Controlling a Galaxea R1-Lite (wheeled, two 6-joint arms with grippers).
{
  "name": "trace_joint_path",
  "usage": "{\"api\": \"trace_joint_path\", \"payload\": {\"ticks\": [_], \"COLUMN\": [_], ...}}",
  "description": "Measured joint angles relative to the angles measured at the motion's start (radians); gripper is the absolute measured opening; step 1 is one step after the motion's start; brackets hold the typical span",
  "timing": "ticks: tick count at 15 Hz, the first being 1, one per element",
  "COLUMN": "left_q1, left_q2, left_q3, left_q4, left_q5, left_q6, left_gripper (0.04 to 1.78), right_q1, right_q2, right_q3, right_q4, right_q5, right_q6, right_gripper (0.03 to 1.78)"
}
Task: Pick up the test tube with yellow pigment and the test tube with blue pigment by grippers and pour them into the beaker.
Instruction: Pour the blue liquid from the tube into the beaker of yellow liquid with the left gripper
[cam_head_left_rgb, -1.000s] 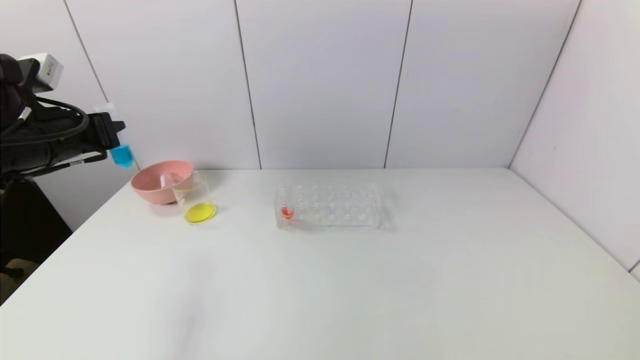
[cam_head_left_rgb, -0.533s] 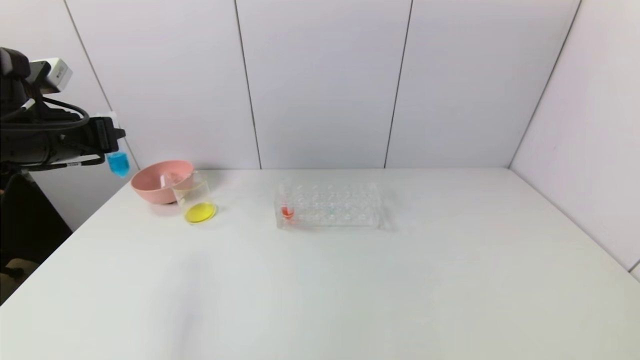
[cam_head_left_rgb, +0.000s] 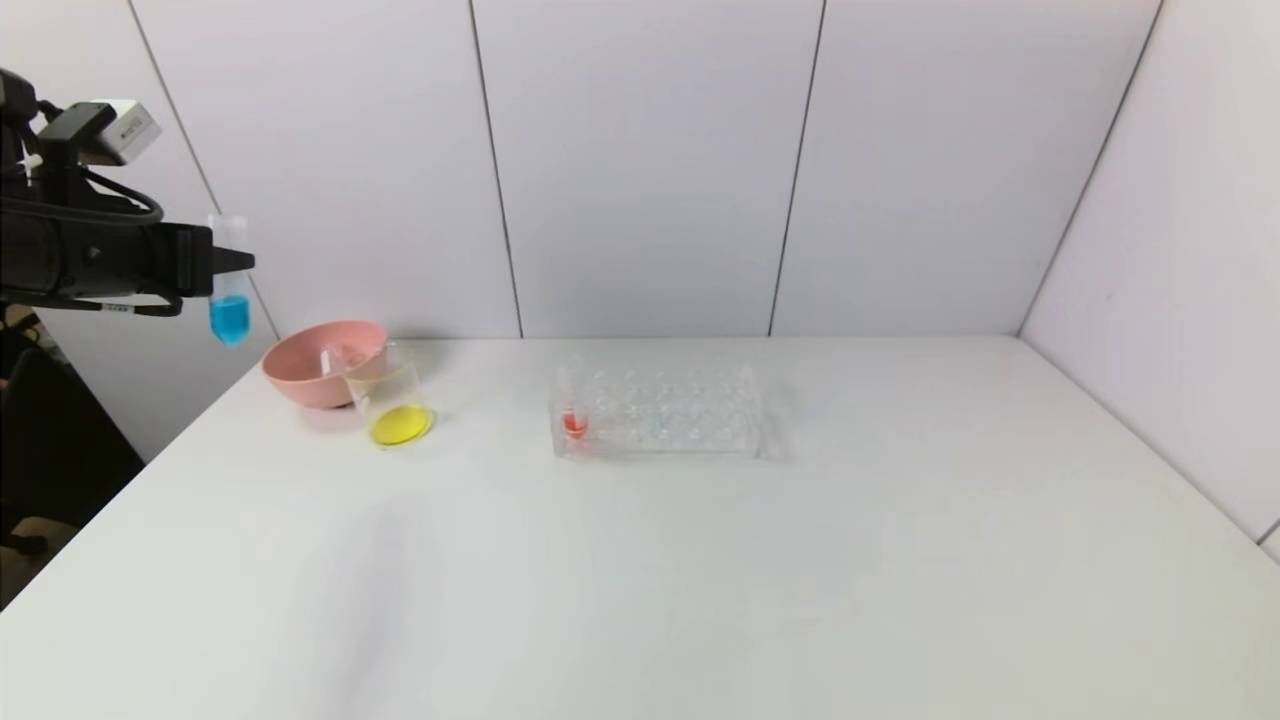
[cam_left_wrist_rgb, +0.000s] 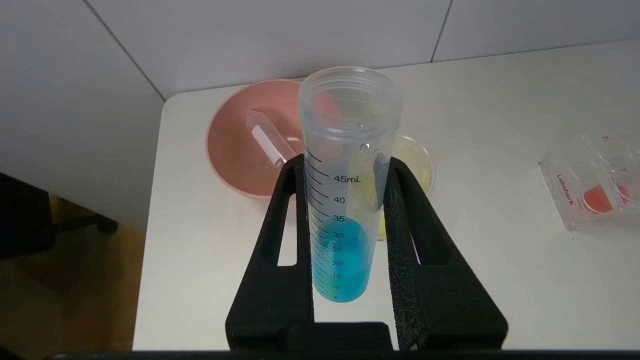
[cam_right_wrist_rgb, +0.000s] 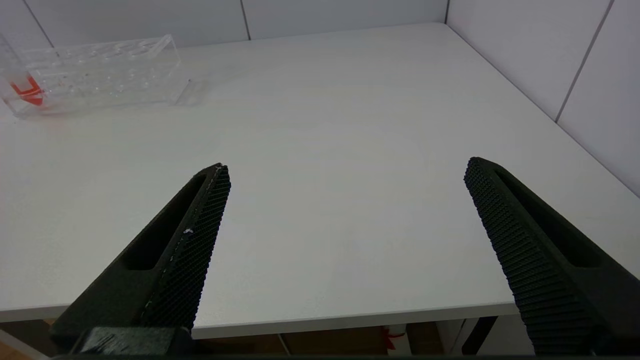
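My left gripper (cam_head_left_rgb: 232, 262) is shut on the test tube with blue pigment (cam_head_left_rgb: 229, 290), holding it upright in the air above the table's left side, left of the pink bowl. In the left wrist view the tube (cam_left_wrist_rgb: 345, 200) stands between the black fingers (cam_left_wrist_rgb: 280, 240), with blue liquid in its bottom. The beaker (cam_head_left_rgb: 390, 400) stands on the table beside the bowl with yellow liquid in its bottom; it shows behind the tube in the left wrist view (cam_left_wrist_rgb: 417, 165). An empty clear tube (cam_left_wrist_rgb: 267, 140) lies in the bowl. My right gripper (cam_right_wrist_rgb: 345, 210) is open and empty above the table's near right edge.
The pink bowl (cam_head_left_rgb: 322, 362) sits at the far left of the white table (cam_head_left_rgb: 700, 560). A clear tube rack (cam_head_left_rgb: 655, 412) stands mid-table with a red-liquid tube (cam_head_left_rgb: 573, 420) at its left end. White wall panels close the back and right.
My left gripper has turned the blue tube from tilted to upright and shifted it slightly left. Nothing else has moved.
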Motion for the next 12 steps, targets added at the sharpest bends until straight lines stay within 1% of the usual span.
{"api": "trace_joint_path", "payload": {"ticks": [1,4,7,9,12], "left_q1": [0.016,0.051,0.064,0.076,0.097], "left_q2": [0.018,0.071,0.124,0.157,0.201], "left_q3": [-0.016,-0.049,-0.080,-0.111,-0.149], "left_q4": [0.001,0.001,-0.003,-0.002,0.014], "left_q5": [-0.038,-0.096,-0.164,-0.201,-0.288], "left_q6": [0.040,0.146,0.196,0.266,0.382], "left_gripper": [0.44,0.44,0.44,0.44,0.44], "right_q1": [0.000,0.000,0.000,0.000,0.000], "right_q2": [0.000,0.000,0.000,0.000,0.000], "right_q3": [0.000,0.000,0.000,0.000,0.000], "right_q4": [0.000,0.000,0.000,0.000,0.000], "right_q5": [0.000,0.000,0.000,0.000,0.000], "right_q6": [0.000,0.000,0.000,0.000,0.000], "right_gripper": [1.71,1.71,1.71,1.71,1.71]}}
